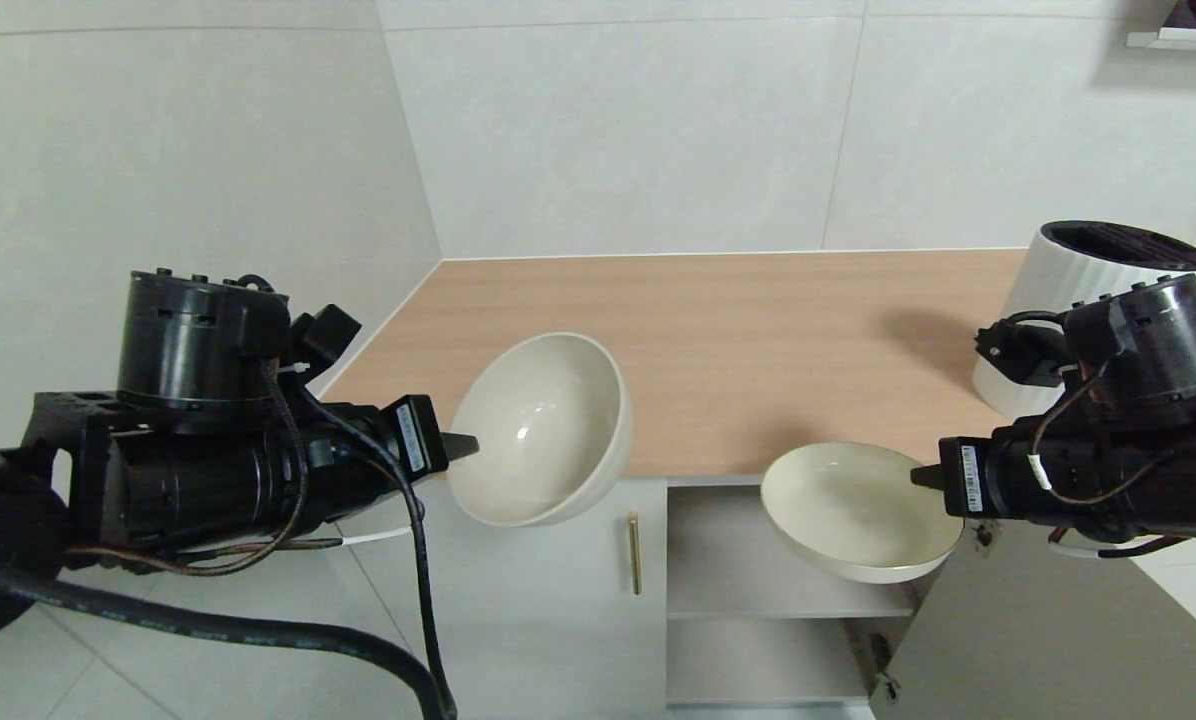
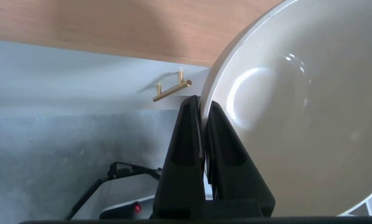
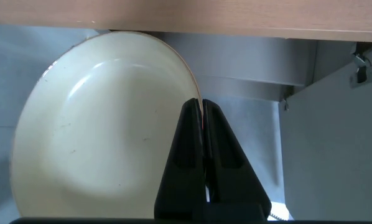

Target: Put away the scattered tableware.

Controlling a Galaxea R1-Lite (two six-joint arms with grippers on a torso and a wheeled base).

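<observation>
My left gripper (image 1: 463, 446) is shut on the rim of a deep cream bowl (image 1: 543, 428), held tilted in the air at the counter's front edge, above the closed cabinet door. In the left wrist view the black fingers (image 2: 195, 130) pinch the bowl (image 2: 298, 106) at its rim. My right gripper (image 1: 923, 478) is shut on the rim of a shallow cream plate (image 1: 853, 508), held in front of the open cabinet. The right wrist view has the fingers (image 3: 201, 134) clamped on the plate (image 3: 105, 124) edge.
A wooden countertop (image 1: 738, 340) runs to a tiled wall. A white ribbed container (image 1: 1088, 290) stands on it at the right. Below, a cabinet stands open with bare shelves (image 1: 748, 600); its door (image 1: 1048, 640) swings out right. The closed door has a brass handle (image 1: 634, 553).
</observation>
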